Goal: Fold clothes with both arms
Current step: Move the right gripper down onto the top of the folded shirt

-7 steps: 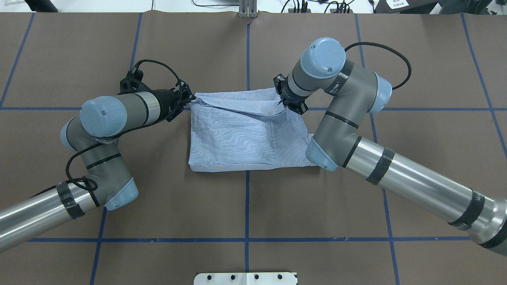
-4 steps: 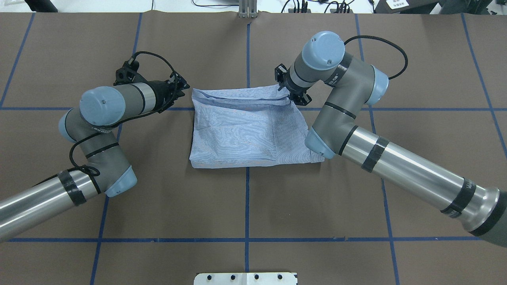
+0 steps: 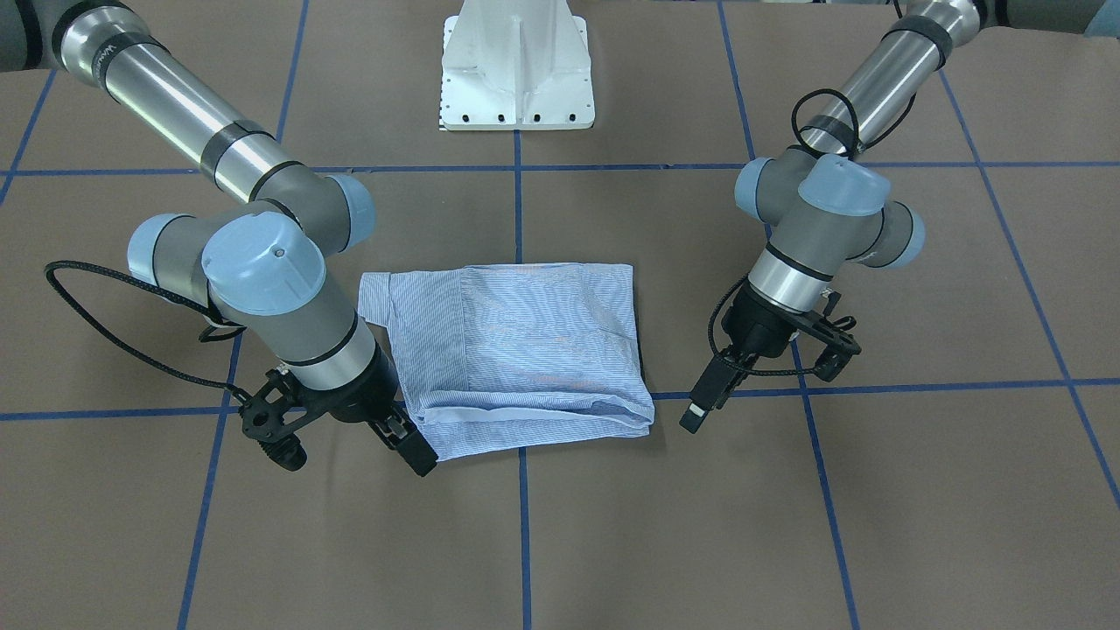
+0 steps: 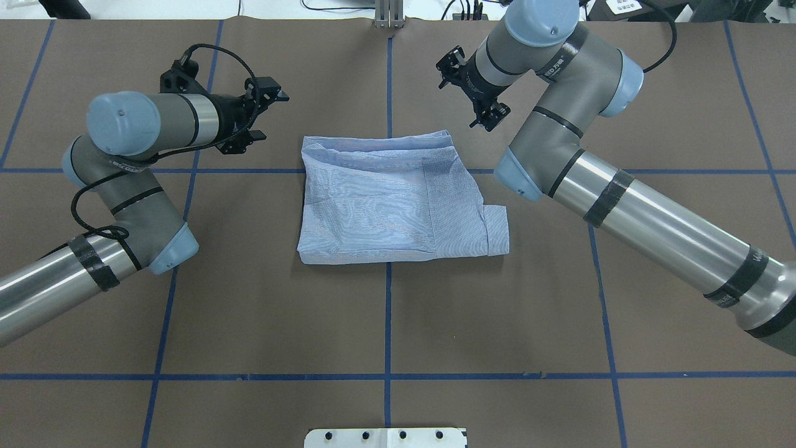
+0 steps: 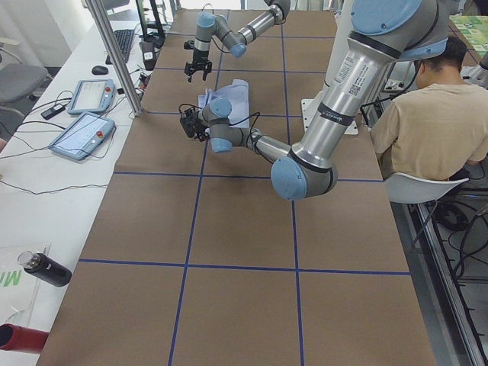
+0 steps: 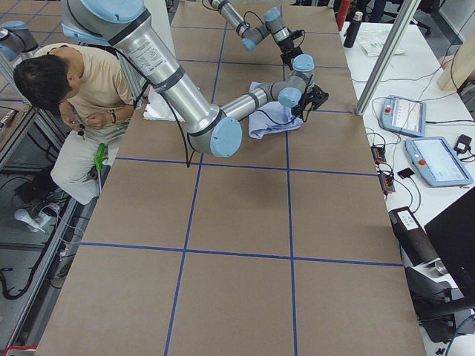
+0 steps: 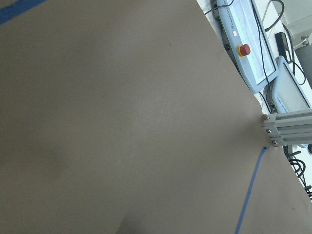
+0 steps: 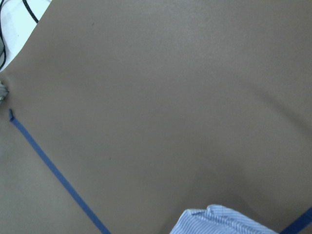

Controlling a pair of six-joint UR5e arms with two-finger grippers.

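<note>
Shirt (image 4: 379, 205) folded, flat on table (image 4: 559, 311), centre frame. Left gripper (image 4: 266, 115) upper left, right gripper (image 4: 467, 92) upper right: both spread, empty, clear of cloth. Likely light, limp, layers slide. Pinch top-edge corners through all layers.

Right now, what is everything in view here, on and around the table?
Shirt: one, blue-and-white striped, folded, table's middle.
Table: one, brown cover, blue tape grid.
Pedestal base: one, white, table's robot-side edge.
Teach pendants: two, grey, on the white side bench.
Bottle: one, black, standing on that bench.
Person: one, beige T-shirt, seated beside the robot.
Left gripper: one, black, open, clear of the shirt's far left corner.
Right gripper: one, black, open, clear of the shirt's far right corner.
</note>
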